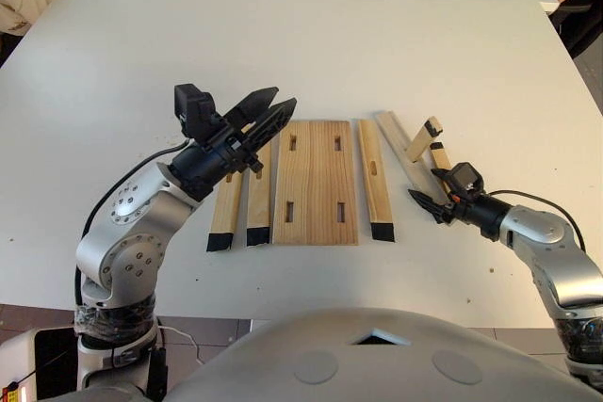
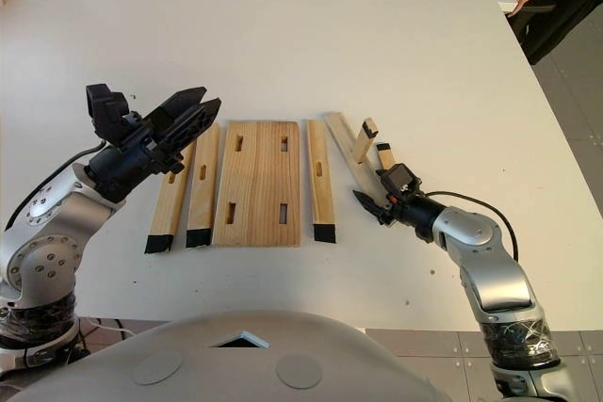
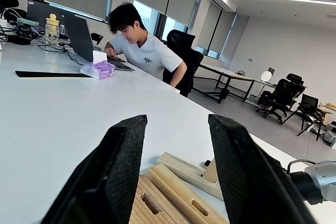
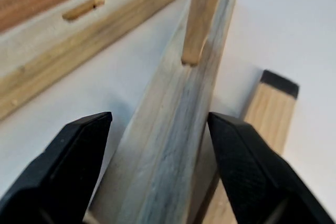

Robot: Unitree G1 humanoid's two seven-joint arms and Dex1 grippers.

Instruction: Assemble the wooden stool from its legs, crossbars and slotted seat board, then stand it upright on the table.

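Well, seat board (image 1: 316, 181): one grained panel, four slots, central on the surface (image 1: 283, 63).
Legs: we count two black-tipped slats (image 1: 260, 197) at its 9 o'clock, a third slat (image 1: 375, 181) at 3 o'clock.
Left fingers (image 1: 275, 120): spread, empty.
Right fingers (image 4: 247, 171): spread around a paler plank (image 4: 168, 145) bearing one peg (image 4: 202, 14).

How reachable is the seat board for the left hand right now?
Probably yes: the left hand hovers open by the slotted seat board, which has nothing on it. A leg lies close along its left edge, so an edge grip looks awkward.
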